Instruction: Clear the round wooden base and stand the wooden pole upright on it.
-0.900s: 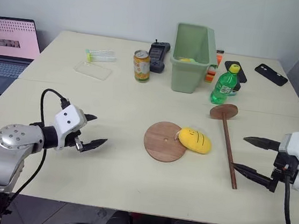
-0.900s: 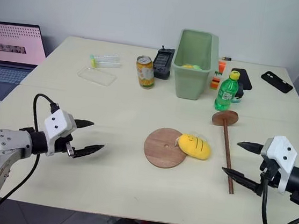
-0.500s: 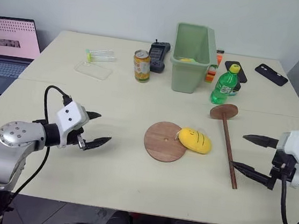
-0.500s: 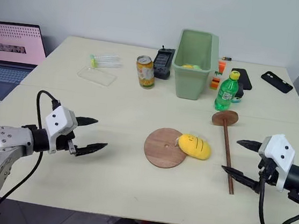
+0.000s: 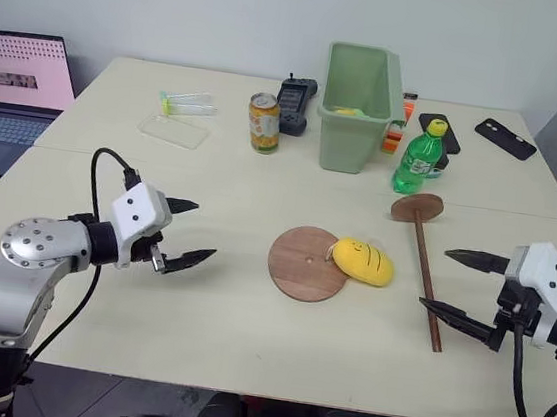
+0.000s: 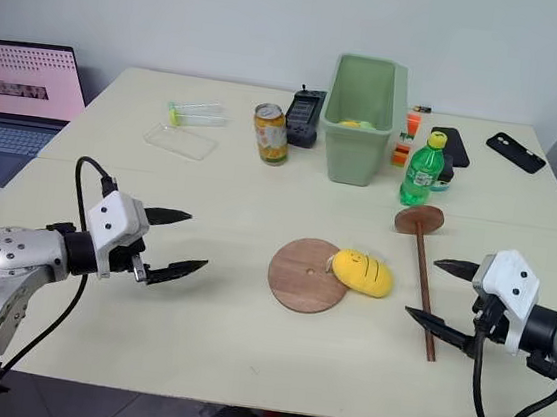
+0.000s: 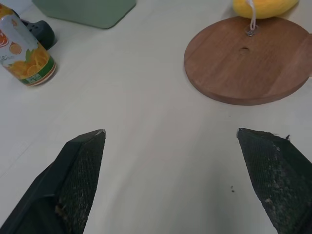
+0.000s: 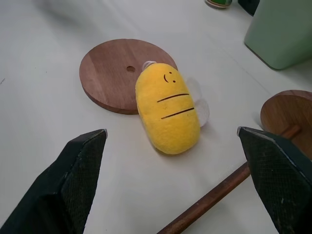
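Table [image 5: 246,316] of pale wood carries the round wooden base [image 5: 304,263], lying flat near its middle with a yellow bee plush toy [image 5: 361,261] overlapping its right edge. Just right of the toy, the wooden pole [image 5: 425,279] lies flat, its disc end pointing toward a green soda bottle [image 5: 419,157]. Left gripper [image 5: 187,230] hovers well left of the base, fingers spread wide, holding nothing. Right gripper [image 5: 456,286] hangs by the pole's near end, also spread and empty. Behind stand an orange drink can [image 5: 263,122] and a green bin [image 5: 357,107].
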`<act>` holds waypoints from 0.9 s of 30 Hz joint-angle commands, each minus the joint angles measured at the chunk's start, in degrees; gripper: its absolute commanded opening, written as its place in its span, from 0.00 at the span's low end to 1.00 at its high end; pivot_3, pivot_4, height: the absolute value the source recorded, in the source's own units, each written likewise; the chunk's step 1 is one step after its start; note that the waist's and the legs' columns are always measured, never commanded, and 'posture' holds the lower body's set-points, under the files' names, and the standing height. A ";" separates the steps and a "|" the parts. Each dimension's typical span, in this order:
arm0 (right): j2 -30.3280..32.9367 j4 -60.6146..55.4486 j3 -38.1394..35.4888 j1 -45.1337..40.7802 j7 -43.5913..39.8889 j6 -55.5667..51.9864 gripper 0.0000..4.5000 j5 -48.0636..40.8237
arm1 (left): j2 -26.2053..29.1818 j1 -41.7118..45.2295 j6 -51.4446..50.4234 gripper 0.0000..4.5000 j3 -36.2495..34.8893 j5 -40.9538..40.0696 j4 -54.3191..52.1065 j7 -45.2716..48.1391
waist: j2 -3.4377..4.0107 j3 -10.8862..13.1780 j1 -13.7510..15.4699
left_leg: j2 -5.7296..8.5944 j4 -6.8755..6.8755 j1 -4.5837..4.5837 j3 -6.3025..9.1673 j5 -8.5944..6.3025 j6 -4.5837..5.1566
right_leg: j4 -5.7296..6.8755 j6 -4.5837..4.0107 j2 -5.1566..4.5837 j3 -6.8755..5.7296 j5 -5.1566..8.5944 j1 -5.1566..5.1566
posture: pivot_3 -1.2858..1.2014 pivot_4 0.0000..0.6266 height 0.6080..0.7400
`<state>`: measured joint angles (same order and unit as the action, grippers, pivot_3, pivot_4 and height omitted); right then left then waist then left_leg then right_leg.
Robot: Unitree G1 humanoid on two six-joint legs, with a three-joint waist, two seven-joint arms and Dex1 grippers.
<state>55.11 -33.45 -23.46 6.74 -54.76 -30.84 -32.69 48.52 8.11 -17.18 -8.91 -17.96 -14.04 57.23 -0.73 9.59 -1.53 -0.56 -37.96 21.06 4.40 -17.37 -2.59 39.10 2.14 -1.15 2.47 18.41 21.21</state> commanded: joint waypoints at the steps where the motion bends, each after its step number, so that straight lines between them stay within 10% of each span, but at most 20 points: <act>1: -0.12 -2.28 -0.45 -1.25 0.86 0.68 1.00 -0.34 | 1.65 0.33 0.60 0.99 0.14 -1.74 -3.23 2.83 | 0.00 0.00 0.00 | -0.01 0.00 0.00 0.00 0.00 0.00 | 0.00 0.00 0.00 0.00 0.00 0.00 | 0.52 0.24 1.00; 18: 1.25 -5.31 -0.12 -1.56 0.67 -2.83 1.00 -3.57 | -0.82 8.39 -0.83 0.99 8.33 -2.69 -5.81 5.22 | -0.01 0.00 0.03 | 0.02 -0.02 0.01 0.00 0.00 0.00 | -0.01 0.00 0.05 0.00 0.00 -0.02 | 0.52 0.24 1.00; 27: 0.46 -10.19 -4.06 4.56 3.48 -7.49 1.00 -4.16 | -15.20 24.30 5.01 0.99 26.00 6.93 9.02 6.08 | -0.07 0.02 0.97 | 0.15 -0.17 0.11 -0.06 0.00 0.00 | -0.01 0.01 0.11 -0.11 -0.01 -0.08 | 0.52 0.24 1.00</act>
<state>55.77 -40.87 -24.66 10.43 -52.32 -37.55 -36.27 35.42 29.64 -14.55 14.15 -13.79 -8.57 63.12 -0.80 9.61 -0.56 -0.39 -38.14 21.16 4.33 -17.36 -2.59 39.09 2.15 -1.04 2.37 18.41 21.14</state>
